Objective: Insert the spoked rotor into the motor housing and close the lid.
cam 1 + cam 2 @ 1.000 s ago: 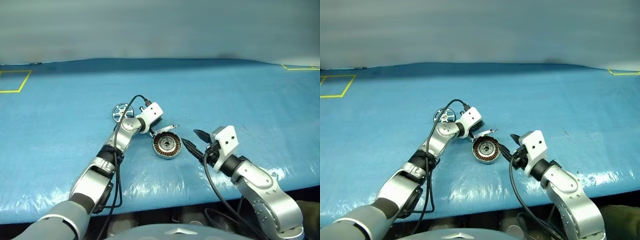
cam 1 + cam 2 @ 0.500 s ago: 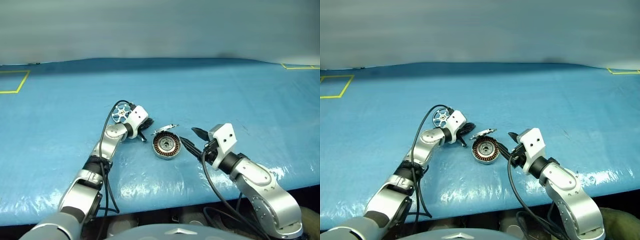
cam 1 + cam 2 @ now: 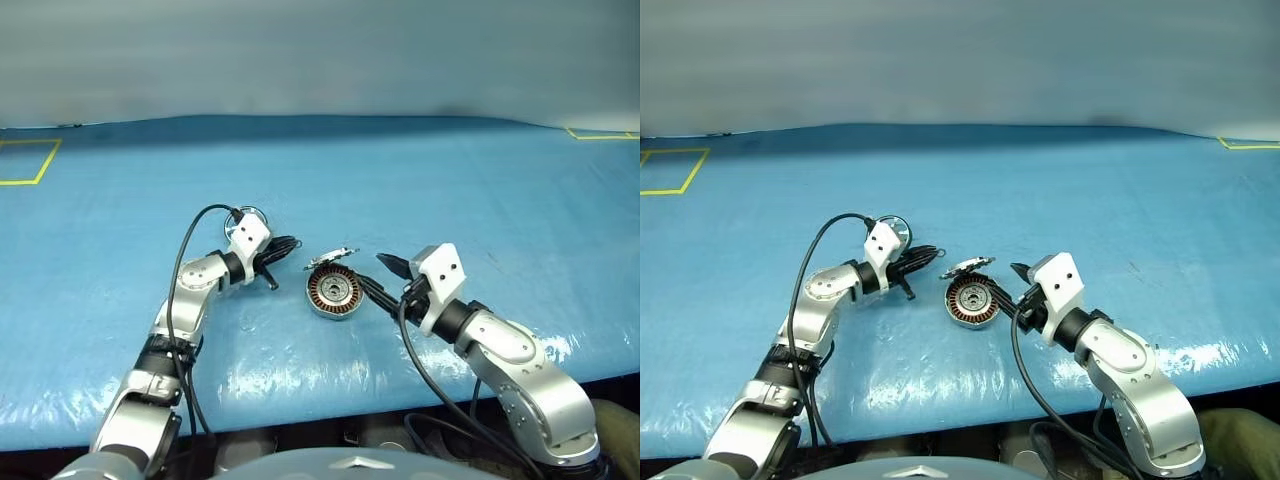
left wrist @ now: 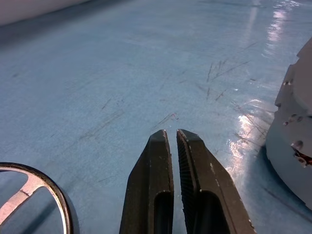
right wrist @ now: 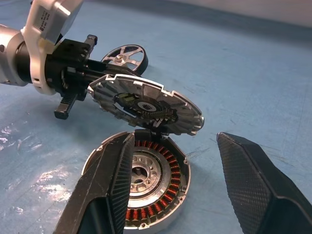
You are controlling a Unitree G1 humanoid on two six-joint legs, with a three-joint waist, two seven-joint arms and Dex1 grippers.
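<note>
The motor housing (image 3: 333, 291) lies on the blue table, its copper windings (image 5: 165, 200) showing. The ribbed lid (image 5: 146, 105) stands half raised over the housing's far edge, joined to it there. Behind it to the left, the spoked rotor (image 5: 124, 53) lies flat on the table, partly hidden by my left wrist in the head views. My left gripper (image 3: 927, 255) is shut on nothing, just left of the lid and pointing past it. The right gripper (image 5: 175, 137) is open, close to the housing's right side, one finger (image 5: 107, 190) before the rim.
Blue plastic sheeting covers the whole table (image 3: 480, 180), with yellow tape corners at the far left (image 3: 25, 165) and far right (image 3: 600, 133). A black cable (image 3: 185, 255) loops off my left wrist. The table's front edge runs just below both arms.
My left arm has drawn back to the left, away from the lid, and now partly covers the rotor. The lid stays half raised. The right gripper has kept its place and stayed open.
</note>
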